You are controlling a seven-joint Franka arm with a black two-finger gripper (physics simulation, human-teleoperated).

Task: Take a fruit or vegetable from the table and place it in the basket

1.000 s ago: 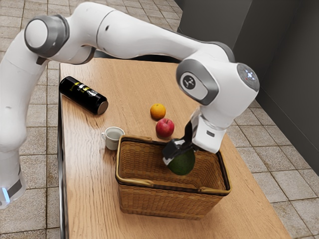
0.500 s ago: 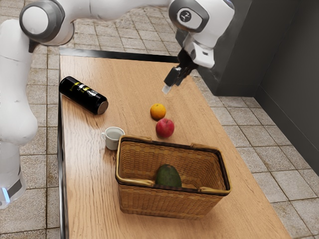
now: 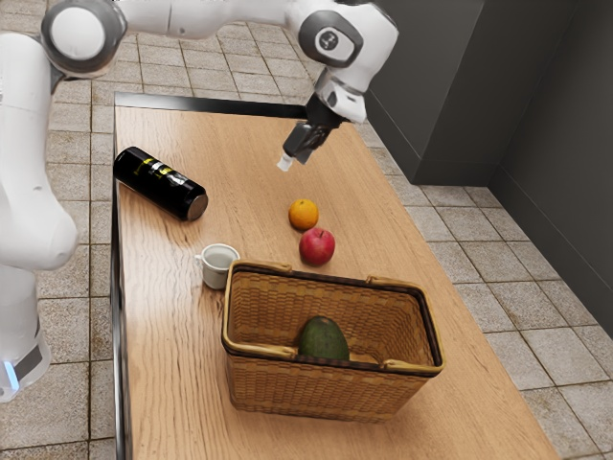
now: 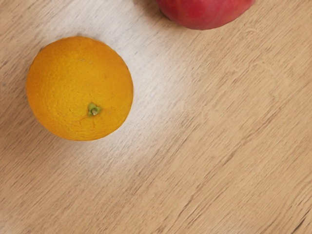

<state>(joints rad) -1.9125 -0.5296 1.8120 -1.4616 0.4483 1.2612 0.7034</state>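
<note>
Above the table, my gripper (image 3: 285, 163) hangs over the wood on the far side of the orange (image 3: 304, 215) from the basket (image 3: 306, 390). Beside the orange, toward the basket, is a red apple (image 3: 317, 246). A dark green avocado (image 3: 324, 340) lies inside the basket, partly hidden by its near rim. From the wrist view, the orange (image 4: 80, 88) appears whole with its green stem spot, and part of the apple (image 4: 207, 10) shows near it. Nothing held is visible at my gripper.
A pale cup (image 3: 217, 266) stands by the basket's corner at the exterior view's left. Farther back, a black bottle (image 3: 161, 183) lies on its side on the wooden table (image 3: 182, 364), near its edge.
The avocado, at my gripper over the basket a second ago, now rests inside it. My hand has moved away from the basket, past the fruit, then toward the exterior view's left.
</note>
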